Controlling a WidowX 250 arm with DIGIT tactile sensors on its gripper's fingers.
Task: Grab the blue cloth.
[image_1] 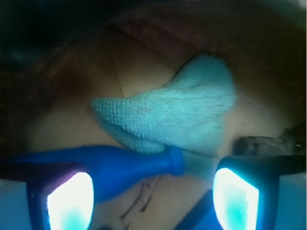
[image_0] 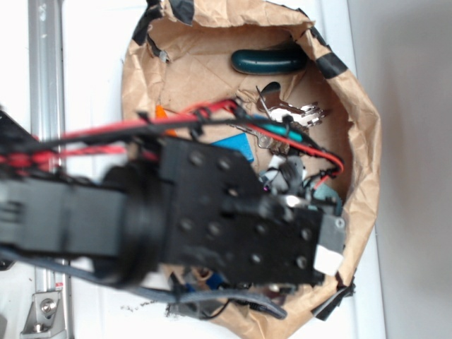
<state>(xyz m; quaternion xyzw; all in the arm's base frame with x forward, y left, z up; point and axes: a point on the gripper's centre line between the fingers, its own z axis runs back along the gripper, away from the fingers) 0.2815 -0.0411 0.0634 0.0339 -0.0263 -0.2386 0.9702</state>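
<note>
- Wrist view: the gripper (image_1: 153, 191) hangs with its fingers spread apart, nothing between them, above the floor of a brown paper bag (image_0: 360, 127).
- The blue cloth (image_1: 177, 112) lies crumpled on the paper just beyond the fingertips.
- A blue bottle (image_1: 120, 167) lies across the gap, its cap touching the cloth's near edge.
- Risk: a straight descent would likely catch the bottle instead, or pinch both.
- Exterior view: the arm hides the cloth, so depth is hard to judge.

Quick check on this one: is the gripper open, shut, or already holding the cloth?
Gripper: open and empty, fingers spread, poised over the blue cloth, with the blue bottle lying between them; nothing is grasped yet.
</note>
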